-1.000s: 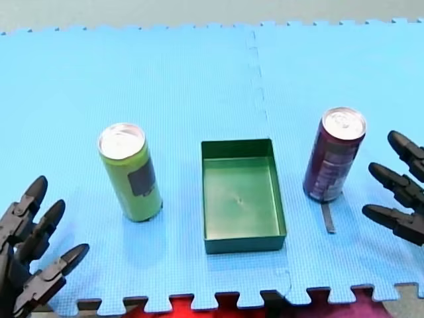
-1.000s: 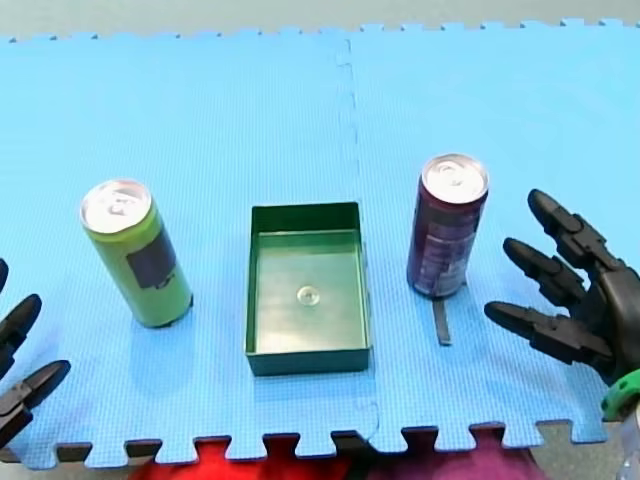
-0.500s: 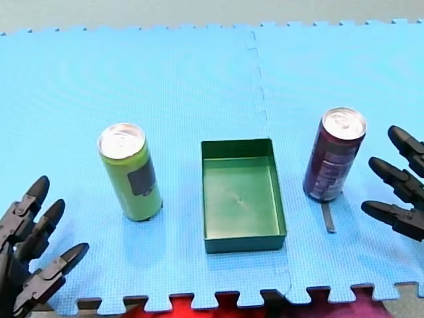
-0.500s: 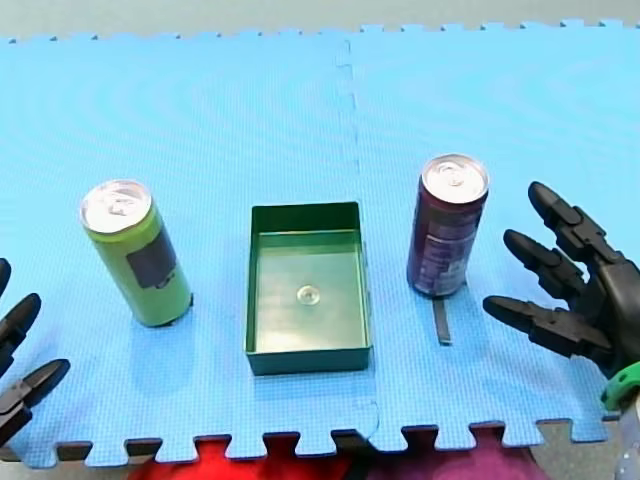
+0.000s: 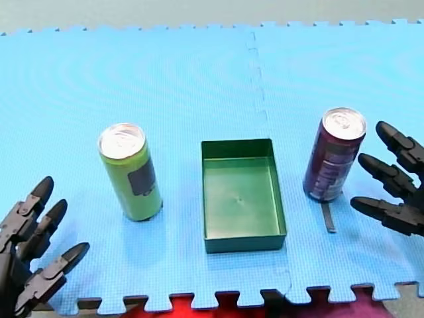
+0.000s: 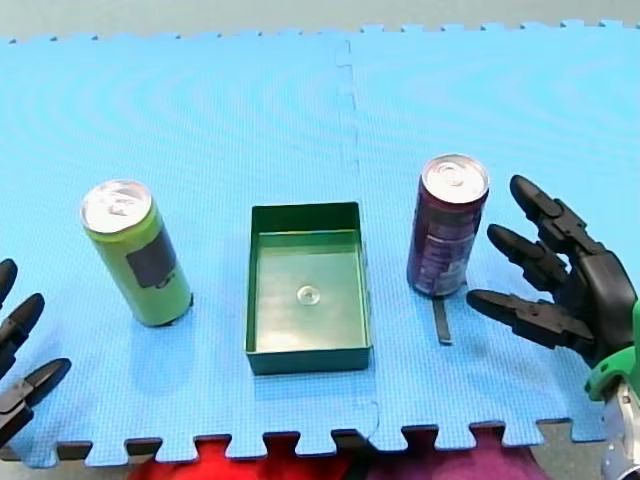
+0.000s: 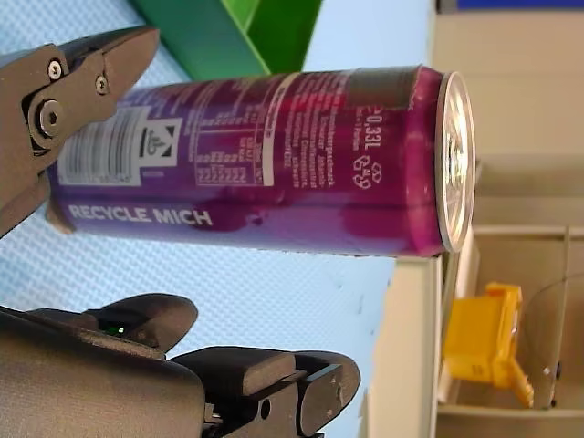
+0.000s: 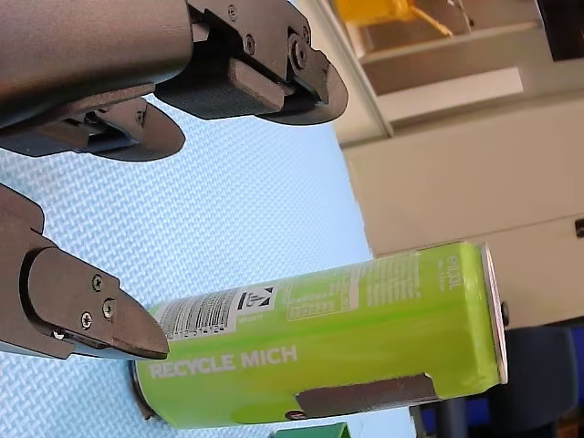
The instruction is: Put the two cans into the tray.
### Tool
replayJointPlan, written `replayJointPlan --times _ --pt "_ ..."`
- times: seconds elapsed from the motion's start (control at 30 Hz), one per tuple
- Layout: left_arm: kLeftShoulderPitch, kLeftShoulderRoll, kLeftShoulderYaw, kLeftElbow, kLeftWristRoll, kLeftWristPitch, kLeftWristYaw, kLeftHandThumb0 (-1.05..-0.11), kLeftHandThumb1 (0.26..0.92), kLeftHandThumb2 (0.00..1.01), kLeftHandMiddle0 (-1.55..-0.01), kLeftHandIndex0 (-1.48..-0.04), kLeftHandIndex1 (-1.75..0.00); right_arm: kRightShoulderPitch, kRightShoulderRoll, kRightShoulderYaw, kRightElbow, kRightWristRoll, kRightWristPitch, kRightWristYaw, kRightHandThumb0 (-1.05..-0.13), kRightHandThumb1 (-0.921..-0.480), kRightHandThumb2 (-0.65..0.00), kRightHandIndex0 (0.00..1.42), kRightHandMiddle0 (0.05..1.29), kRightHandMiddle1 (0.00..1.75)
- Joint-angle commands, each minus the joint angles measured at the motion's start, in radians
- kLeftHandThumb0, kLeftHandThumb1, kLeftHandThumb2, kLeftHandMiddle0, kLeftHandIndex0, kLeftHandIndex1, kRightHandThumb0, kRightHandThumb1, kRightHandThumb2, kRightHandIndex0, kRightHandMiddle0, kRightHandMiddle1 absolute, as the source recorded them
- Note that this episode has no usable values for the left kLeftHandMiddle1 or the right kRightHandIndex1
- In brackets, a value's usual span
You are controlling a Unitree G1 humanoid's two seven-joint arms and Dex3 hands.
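Note:
A green can stands upright on the blue foam mat, left of the open green tray. A purple can stands upright to the tray's right. My right hand is just right of the purple can, a small gap away, holding nothing. My left hand is at the near left corner, well short of the green can, also holding nothing. The first wrist view shows the purple can close beside dark fingers. The second wrist view shows the green can.
The blue foam mat stretches far behind the cans. A short grey strip lies on the mat in front of the purple can. The mat's toothed near edge runs just below the tray.
My right hand has moved left, closer to the purple can. The left hand has barely shifted. Cans and tray have not moved.

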Motion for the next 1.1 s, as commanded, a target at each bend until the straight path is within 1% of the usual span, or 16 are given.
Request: replayJointPlan --times 0.0,0.1,0.33,0.5,0.7,0.83,1.07 --pt "0.000 0.004 -0.001 -0.004 -0.002 -0.006 0.001 -1.048 0.881 0.01 -0.45 -0.39 -0.01 -0.007 -0.004 0.002 -0.001 -0.001 0.004 0.000 -0.988 -0.618 -0.003 0.32 0.24 0.00" --pt "0.000 0.003 -0.002 -0.003 -0.004 -0.008 -0.001 -1.048 0.884 0.01 -0.46 -0.40 -0.01 -0.007 -0.003 0.005 -0.002 -0.003 0.004 0.002 -0.993 -0.621 -0.003 0.32 0.24 0.00" --pt "-0.002 0.004 0.000 0.006 -0.009 -0.014 -0.007 -1.048 0.890 0.01 -0.46 -0.40 -0.01 -0.013 0.000 0.020 -0.004 -0.016 0.002 -0.001 -1.007 -0.629 -0.004 0.32 0.23 0.00" --pt "-0.001 0.005 0.001 0.009 -0.012 -0.020 -0.012 -1.048 0.894 0.01 -0.46 -0.40 -0.01 -0.019 0.003 0.032 -0.003 -0.028 0.000 -0.012 -1.014 -0.636 -0.004 0.31 0.22 0.00" --pt "0.000 0.004 0.001 0.012 -0.010 -0.030 -0.010 -1.048 0.901 0.01 -0.46 -0.40 -0.01 -0.022 0.004 0.042 -0.003 -0.038 -0.007 -0.022 -1.028 -0.649 -0.006 0.30 0.21 0.00" --pt "0.000 0.007 0.001 0.013 -0.008 -0.038 -0.010 -1.048 0.907 0.01 -0.46 -0.40 0.00 -0.024 0.004 0.045 -0.004 -0.041 -0.011 -0.024 -1.035 -0.656 -0.006 0.30 0.21 0.00" --pt "0.004 0.008 0.002 0.006 -0.015 -0.039 -0.016 -1.048 0.917 0.01 -0.46 -0.40 0.00 -0.031 0.004 0.047 -0.003 -0.041 -0.010 -0.022 -1.040 -0.662 -0.004 0.30 0.21 0.00"
